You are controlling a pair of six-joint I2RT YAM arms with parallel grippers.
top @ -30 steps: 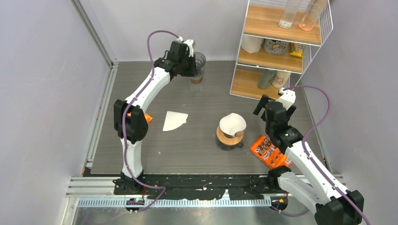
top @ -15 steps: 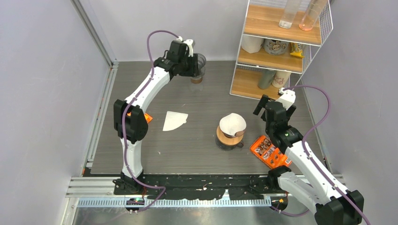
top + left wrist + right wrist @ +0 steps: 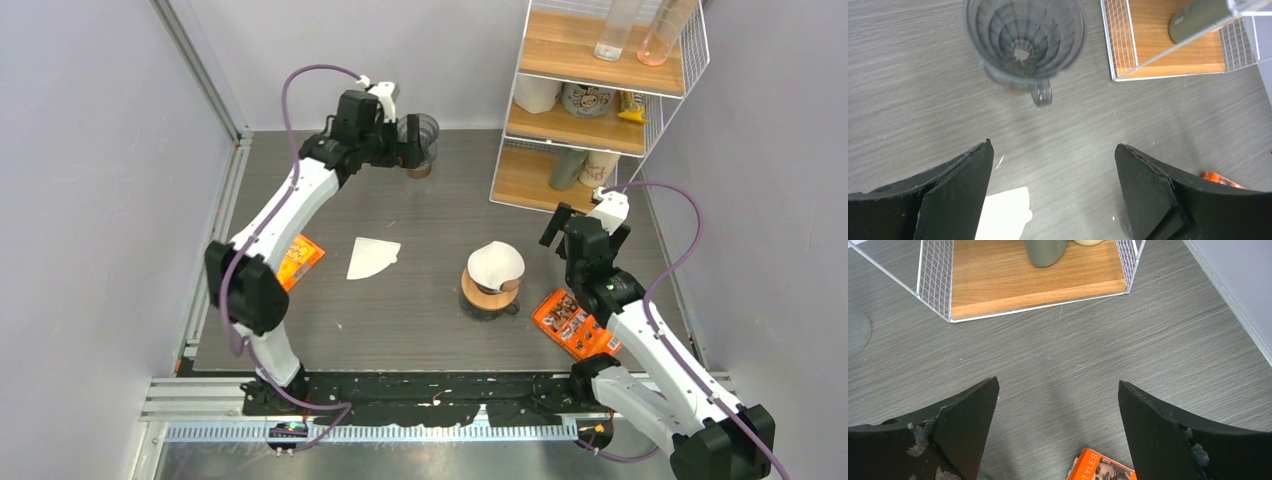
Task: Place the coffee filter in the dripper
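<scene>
Reaching to the far edge of the grey wood-grain counter [image 3: 420, 330], the left claw [image 3: 1053, 147] hangs with its matte black fingers spread wide and nothing between them. The smoky clear plastic dripper [image 3: 1023, 40] stands upright just beyond the fingertips, its small handle turned towards the claw. A strip of bare counter separates the dripper from the white wire shelf with wooden boards [image 3: 600, 60], which fills the far right corner.

The flat white paper coffee filter [image 3: 372, 257] lies left of centre, well apart from the dripper, with open counter on every side but its left, where a small orange packet [image 3: 297, 258] lies near the left arm. At the centre a pale paper cone [image 3: 497, 265] sits on a round wood-collared glass vessel [image 3: 487, 300].

The right claw [image 3: 1058, 384] hovers over bare counter in front of the shelf's lowest board — fingers spread, empty, their inner faces scuffed. An orange printed packet [image 3: 572, 323] lies beside that arm.

Inside, the dripper is ribbed, narrowing to a round hole
</scene>
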